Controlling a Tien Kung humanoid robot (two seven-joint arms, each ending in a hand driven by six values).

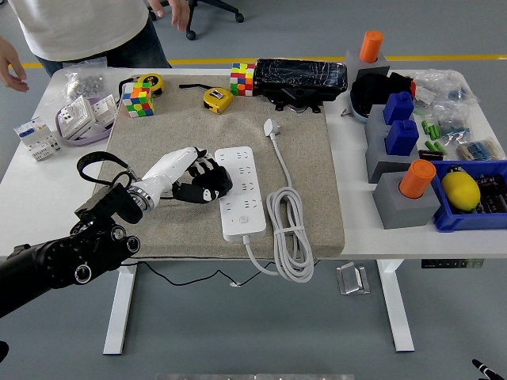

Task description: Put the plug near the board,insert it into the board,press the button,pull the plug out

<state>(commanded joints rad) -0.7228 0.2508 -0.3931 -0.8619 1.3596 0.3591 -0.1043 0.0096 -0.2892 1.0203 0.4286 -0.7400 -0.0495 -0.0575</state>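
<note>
Two Rubik's cubes [136, 101], two tape measures [216, 98]
</note>
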